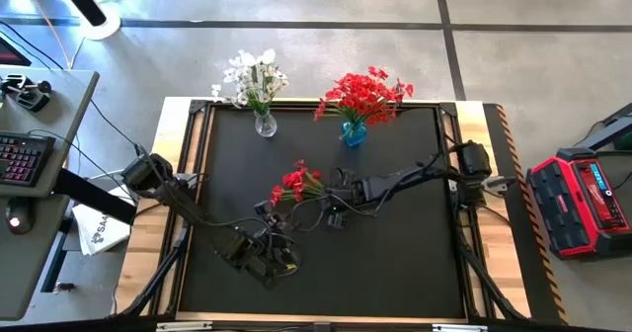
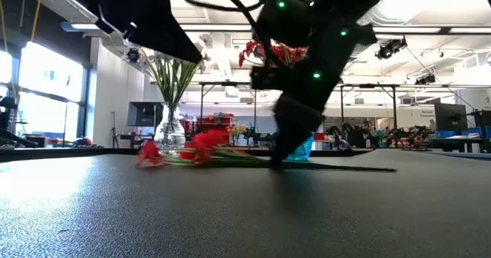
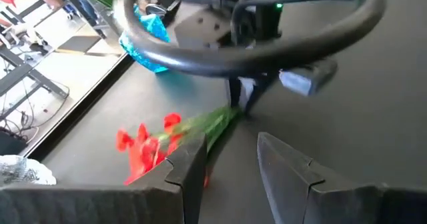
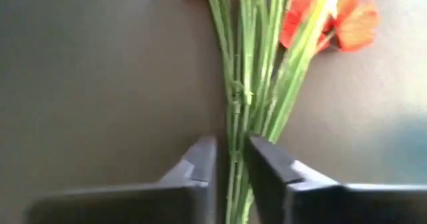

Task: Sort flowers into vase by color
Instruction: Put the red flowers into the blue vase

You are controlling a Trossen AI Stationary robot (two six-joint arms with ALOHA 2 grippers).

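Right wrist view: the right gripper (image 4: 230, 159) has its two fingers set close either side of a bundle of thin green stems, the red sprig (image 4: 267, 64) lying on the mat. The jaws are open around the stems, with a small gap showing beside the left finger. The stems' long axis runs straight out ahead of the jaws, with the red blooms at the far end, away from the wrist.

High view: the sprig (image 1: 296, 184) lies mid-mat, blooms pointing away from the right gripper (image 1: 328, 201) toward the left side. The left gripper (image 1: 279, 263) hangs nearer the front edge, jaws apart and holding nothing, the sprig ahead of them.

The clear vase (image 1: 265, 124) holds white flowers; the blue vase (image 1: 354, 131) holds red ones. The right arm is nearer both sprig and blue vase. Judgement: the next move calls for closing the jaws, then lifting and tipping the stems downward.
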